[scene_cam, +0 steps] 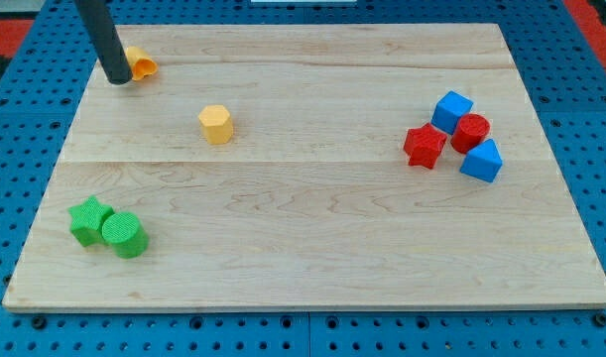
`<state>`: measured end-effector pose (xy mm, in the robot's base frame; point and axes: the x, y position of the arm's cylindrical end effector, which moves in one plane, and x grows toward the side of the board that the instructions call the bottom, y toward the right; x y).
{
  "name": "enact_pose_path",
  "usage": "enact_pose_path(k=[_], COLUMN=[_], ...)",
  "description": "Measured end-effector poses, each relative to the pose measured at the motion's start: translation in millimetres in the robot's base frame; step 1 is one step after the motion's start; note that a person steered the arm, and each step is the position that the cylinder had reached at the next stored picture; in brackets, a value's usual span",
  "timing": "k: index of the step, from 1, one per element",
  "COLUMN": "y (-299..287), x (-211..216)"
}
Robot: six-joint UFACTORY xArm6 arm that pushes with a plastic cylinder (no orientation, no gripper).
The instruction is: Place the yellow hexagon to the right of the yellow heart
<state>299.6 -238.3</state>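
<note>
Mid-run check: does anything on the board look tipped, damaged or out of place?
The yellow heart looks tipped on its side. My tip sits against the yellow heart, partly hiding it, near the view's top-left corner. The yellow hexagon stands upright and apart. The green pair and the red and blue cluster look tidy.

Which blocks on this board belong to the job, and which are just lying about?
In the job: yellow hexagon; yellow heart at the view's top left, partly hidden behind the rod; my tip, touching the heart's left side.

Lying about: green star, green cylinder, red star, red cylinder, blue cube, blue triangle.
</note>
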Motion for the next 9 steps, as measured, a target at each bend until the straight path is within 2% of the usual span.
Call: enact_pose_path(k=[1, 2, 3, 4, 5, 6, 7, 8, 9], y=[-0.4, 32.5, 123.5, 183.1, 194.3, 155.0, 95.8, 103.6, 121.0], x=[-12.9, 0.2, -18.1, 24.3, 80.2, 116.9, 115.5, 104.9, 130.8])
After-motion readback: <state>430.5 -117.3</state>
